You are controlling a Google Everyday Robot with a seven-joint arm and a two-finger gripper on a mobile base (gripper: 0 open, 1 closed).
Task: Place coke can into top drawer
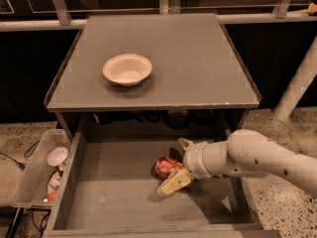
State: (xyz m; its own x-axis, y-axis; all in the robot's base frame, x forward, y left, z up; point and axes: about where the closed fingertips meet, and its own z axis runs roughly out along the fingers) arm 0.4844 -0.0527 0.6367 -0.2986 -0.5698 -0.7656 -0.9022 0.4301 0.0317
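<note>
The end effector (pixel 173 166) sits low inside the top drawer (pixel 114 197), right of its middle. Its two cream fingers (pixel 174 182) are spread, one above and one below the coke can (pixel 166 166). The lower finger lies against the can or just beside it, and the upper one appears to stand clear. The can rests on its side on the flat grey drawer floor, between the fingers, its silver end turned left. The white arm (pixel 267 157) reaches in from the right, over the drawer's right wall.

The drawer is pulled out toward the camera and is as wide as the grey cabinet above it. Dark round shapes sit in the shadowed recess at the back of the drawer, too dim to name. The bench (pixel 198 68) top is flat, matte grey with a thin raised rim, and a cream-white bowl (pixel 127 69) stands on it left of centre, well apart from the can.

A clear plastic bin (pixel 29 180) holding small clutter stands beside the drawer's left wall. The floor (pixel 282 128) is speckled stone. A metal rail (pixel 39 25) runs behind the bench, and a white post (pixel 297 88) leans at the right.

Counted: one can, one bowl, one open drawer, one bin, one arm.
</note>
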